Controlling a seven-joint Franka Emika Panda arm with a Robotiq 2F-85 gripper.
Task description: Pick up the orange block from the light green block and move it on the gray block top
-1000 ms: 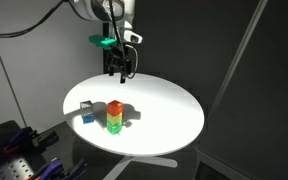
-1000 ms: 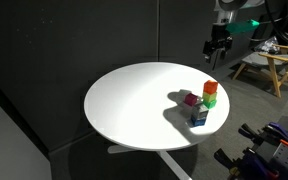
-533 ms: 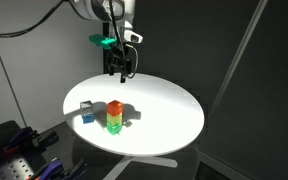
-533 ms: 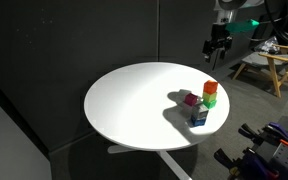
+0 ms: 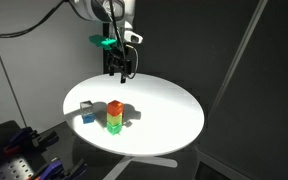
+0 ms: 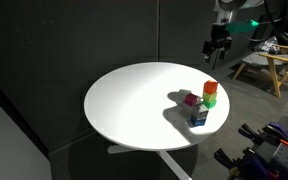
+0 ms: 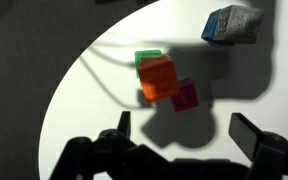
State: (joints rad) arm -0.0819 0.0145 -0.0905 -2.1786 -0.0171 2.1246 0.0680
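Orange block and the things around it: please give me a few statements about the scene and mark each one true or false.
1. The orange block sits on top of the light green block. True.
2. The gripper holds the orange block. False: its fingers are open and empty, above the table.
3. A magenta block lies on the table beside the stack. True.
4. The gray block rests on the orange block. False: it stands apart from the stack, together with a blue block.
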